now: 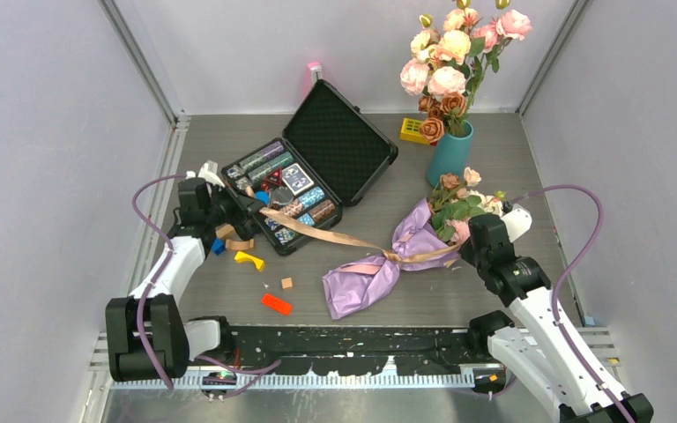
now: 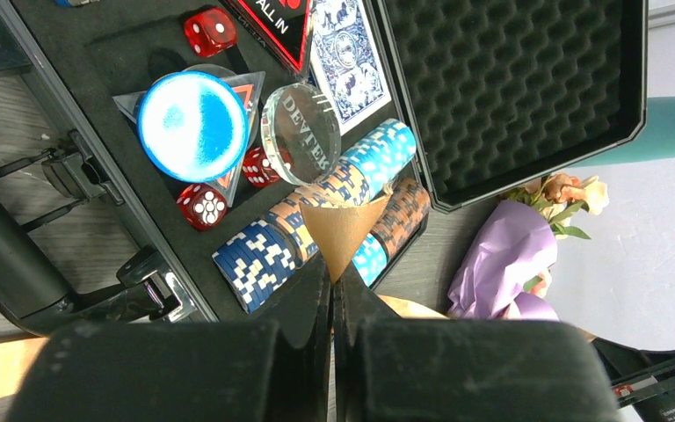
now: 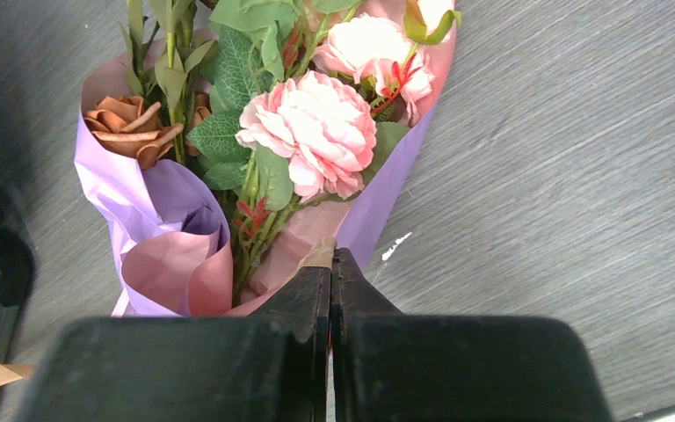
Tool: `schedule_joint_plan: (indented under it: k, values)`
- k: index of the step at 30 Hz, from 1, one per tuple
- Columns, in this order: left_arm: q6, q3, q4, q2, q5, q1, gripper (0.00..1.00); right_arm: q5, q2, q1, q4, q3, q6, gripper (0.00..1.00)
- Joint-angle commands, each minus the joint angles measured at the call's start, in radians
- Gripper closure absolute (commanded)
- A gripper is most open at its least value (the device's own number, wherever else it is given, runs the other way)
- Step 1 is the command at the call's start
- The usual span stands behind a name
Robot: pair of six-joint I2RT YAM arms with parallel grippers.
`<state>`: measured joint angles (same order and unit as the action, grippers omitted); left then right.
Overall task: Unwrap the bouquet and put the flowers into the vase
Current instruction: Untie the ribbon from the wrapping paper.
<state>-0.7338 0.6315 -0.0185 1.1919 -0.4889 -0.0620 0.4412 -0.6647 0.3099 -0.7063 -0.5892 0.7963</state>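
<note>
On the grey wood-grain bench (image 1: 441,300), the left pincer (image 2: 332,272) is clenching one end of the tan ribbon (image 1: 326,231) above the open black poker-chip case (image 1: 335,150). The crinkled lilac paper bouquet (image 1: 366,282) is lying mid-bench. The right pincer (image 3: 331,259) is seemingly clamping the other end. Pulling both ends steadily outward and low should loosen the knot.

Lying flat, lilac-wrapped bouquet (image 1: 379,275), pinched at the waist by tan ribbon (image 1: 335,236), flowers (image 1: 463,205) spilling toward 2 o'clock; upright at its 1 o'clock, glossy teal vase (image 1: 449,155).
</note>
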Motion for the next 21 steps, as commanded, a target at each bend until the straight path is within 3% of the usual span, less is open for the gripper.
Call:
schedule_joint_plan:
  k: [1, 21]
  values:
    - [-0.008, -0.002, 0.009, -0.044, -0.023, -0.019, 1.00, 0.045, 0.015, -0.006, -0.033, -0.047, -0.024, 1.00]
    - [-0.002, 0.065, 0.156, -0.152, -0.039, -0.099, 1.00, 0.161, 0.094, -0.006, -0.156, -0.232, -0.091, 1.00]
